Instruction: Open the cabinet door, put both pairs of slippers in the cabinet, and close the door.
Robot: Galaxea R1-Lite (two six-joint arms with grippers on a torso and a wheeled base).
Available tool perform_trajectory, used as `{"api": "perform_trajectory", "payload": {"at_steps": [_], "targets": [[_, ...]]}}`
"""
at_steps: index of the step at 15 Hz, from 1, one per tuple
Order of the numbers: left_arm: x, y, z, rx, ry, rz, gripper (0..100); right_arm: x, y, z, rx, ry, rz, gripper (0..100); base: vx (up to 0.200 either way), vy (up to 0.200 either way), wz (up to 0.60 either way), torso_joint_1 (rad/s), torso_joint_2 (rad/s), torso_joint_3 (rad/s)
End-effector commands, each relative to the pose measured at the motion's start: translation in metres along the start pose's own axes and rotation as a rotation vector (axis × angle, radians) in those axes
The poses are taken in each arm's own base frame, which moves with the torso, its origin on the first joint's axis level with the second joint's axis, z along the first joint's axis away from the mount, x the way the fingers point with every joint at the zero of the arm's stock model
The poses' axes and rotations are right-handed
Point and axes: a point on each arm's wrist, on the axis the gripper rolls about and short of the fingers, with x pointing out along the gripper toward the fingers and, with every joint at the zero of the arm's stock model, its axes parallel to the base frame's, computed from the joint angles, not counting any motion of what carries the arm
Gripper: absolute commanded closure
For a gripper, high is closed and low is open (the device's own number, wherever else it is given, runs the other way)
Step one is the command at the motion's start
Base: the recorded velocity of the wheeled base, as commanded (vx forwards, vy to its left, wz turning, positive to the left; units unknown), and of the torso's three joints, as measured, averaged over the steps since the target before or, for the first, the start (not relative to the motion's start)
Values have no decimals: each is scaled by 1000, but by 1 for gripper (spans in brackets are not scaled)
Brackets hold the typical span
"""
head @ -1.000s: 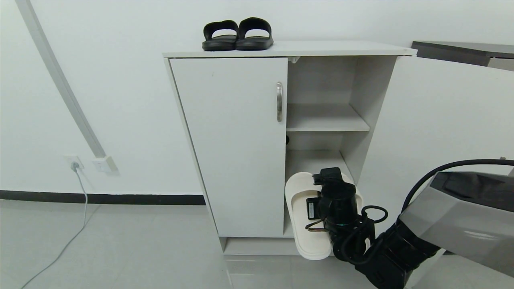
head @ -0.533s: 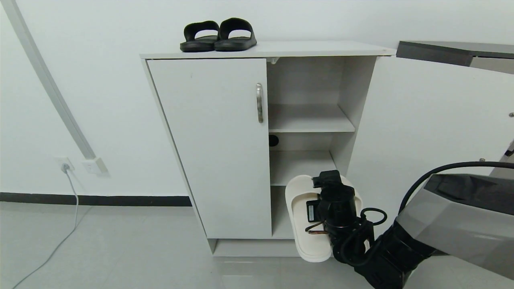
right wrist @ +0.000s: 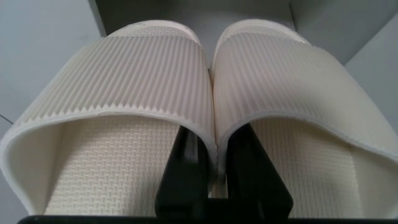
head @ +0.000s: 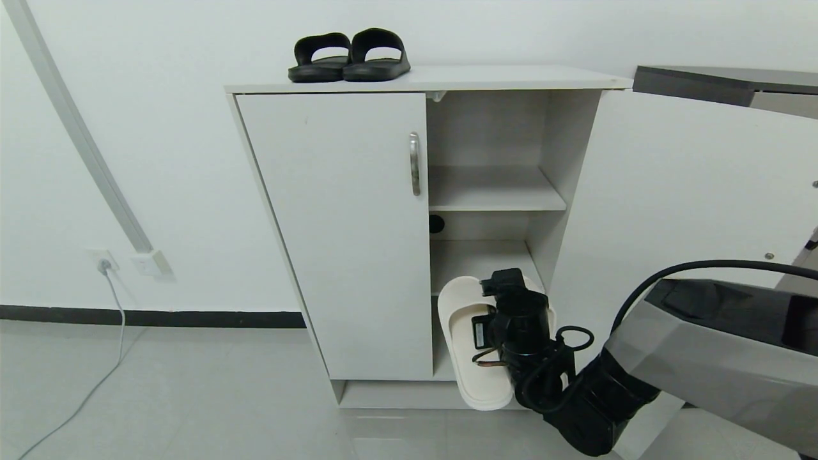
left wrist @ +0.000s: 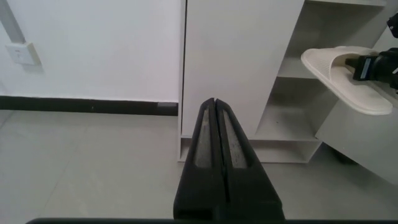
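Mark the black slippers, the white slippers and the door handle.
black slippers (head: 349, 64), head view, where the pair meets
white slippers (right wrist: 134, 74), right wrist view, ribbed strap
door handle (head: 415, 163), head view, middle of bar

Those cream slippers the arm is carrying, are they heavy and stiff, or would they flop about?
Probably light: the cream slippers hang out sideways from the right pincer, pinched just by their straps. They seem fairly stiff too, since the soles look straight with no droop. The ribbed, foam-like surface likely grips rather than slips.
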Motion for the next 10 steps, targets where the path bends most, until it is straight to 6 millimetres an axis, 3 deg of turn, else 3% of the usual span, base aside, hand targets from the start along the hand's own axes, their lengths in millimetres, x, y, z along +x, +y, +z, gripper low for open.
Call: {"api": "perform_trajectory", "payload": {"at_steps": [1, 10], "targets": [[0, 0, 0, 1, 2, 1, 100, 3, 2, -4, -2, 2, 0, 100, 0, 0, 0, 0, 0, 0], [0, 0, 0, 1, 3, -1, 100, 3, 4, -1, 4, -6, 4, 100, 0, 0, 0, 1, 1, -29]]}}
